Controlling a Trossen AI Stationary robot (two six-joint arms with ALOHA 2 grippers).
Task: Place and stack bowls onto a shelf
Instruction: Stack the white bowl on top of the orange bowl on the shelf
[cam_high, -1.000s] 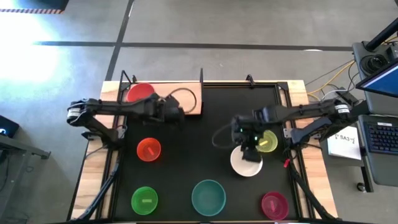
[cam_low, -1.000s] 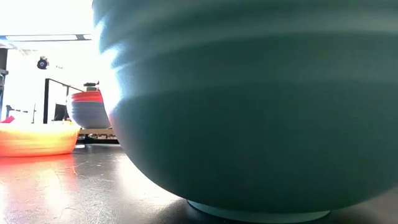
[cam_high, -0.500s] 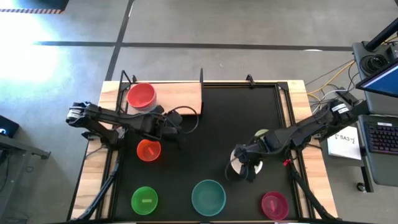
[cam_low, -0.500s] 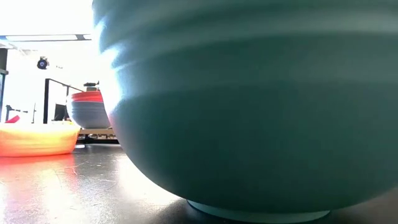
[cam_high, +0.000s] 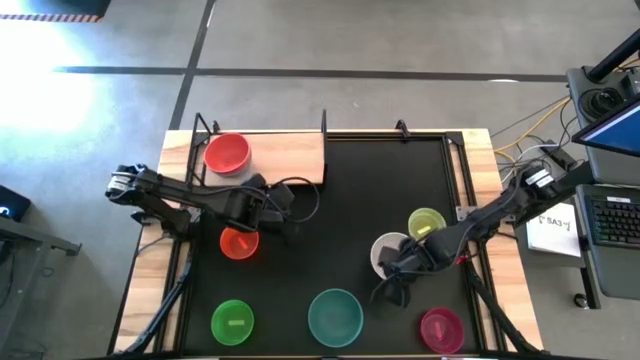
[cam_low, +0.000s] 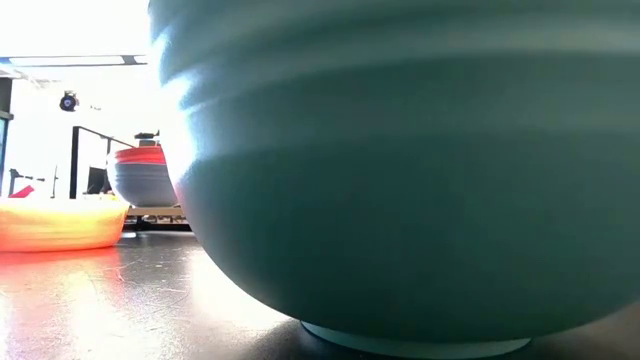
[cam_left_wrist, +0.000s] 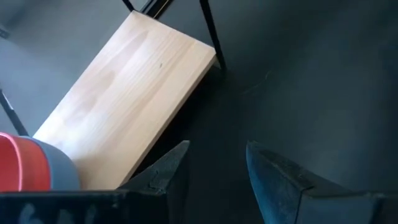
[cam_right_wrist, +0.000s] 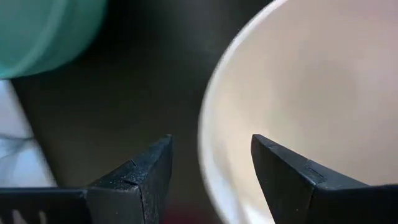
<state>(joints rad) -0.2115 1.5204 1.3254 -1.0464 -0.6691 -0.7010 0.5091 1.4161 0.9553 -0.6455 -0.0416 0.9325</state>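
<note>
On the shelf (cam_high: 280, 157), a red bowl (cam_high: 227, 153) sits nested in a blue-grey bowl (cam_left_wrist: 59, 174) at its left end. My left gripper (cam_high: 278, 207) is open and hovers over the mat just near of the shelf (cam_left_wrist: 124, 106), beside the orange bowl (cam_high: 238, 243). My right gripper (cam_right_wrist: 208, 171) is open at the near-left rim of the white bowl (cam_high: 388, 250). One finger stands outside the rim (cam_right_wrist: 205, 143) and one over the inside, with no touch showing. The yellow-green bowl (cam_high: 427, 224) sits right of the white one.
The teal bowl (cam_high: 335, 316), green bowl (cam_high: 232, 322) and magenta bowl (cam_high: 441, 328) stand along the mat's near edge. The teal bowl (cam_low: 400, 170) fills the low view, with the orange bowl (cam_low: 60, 222) to its left. The shelf's middle and right are bare wood.
My left gripper has drawn back from the shelf toward the near edge, ending beside the orange bowl. My right gripper has moved from over the yellow-green and white bowls toward the near edge and down to the white bowl's near-left rim.
</note>
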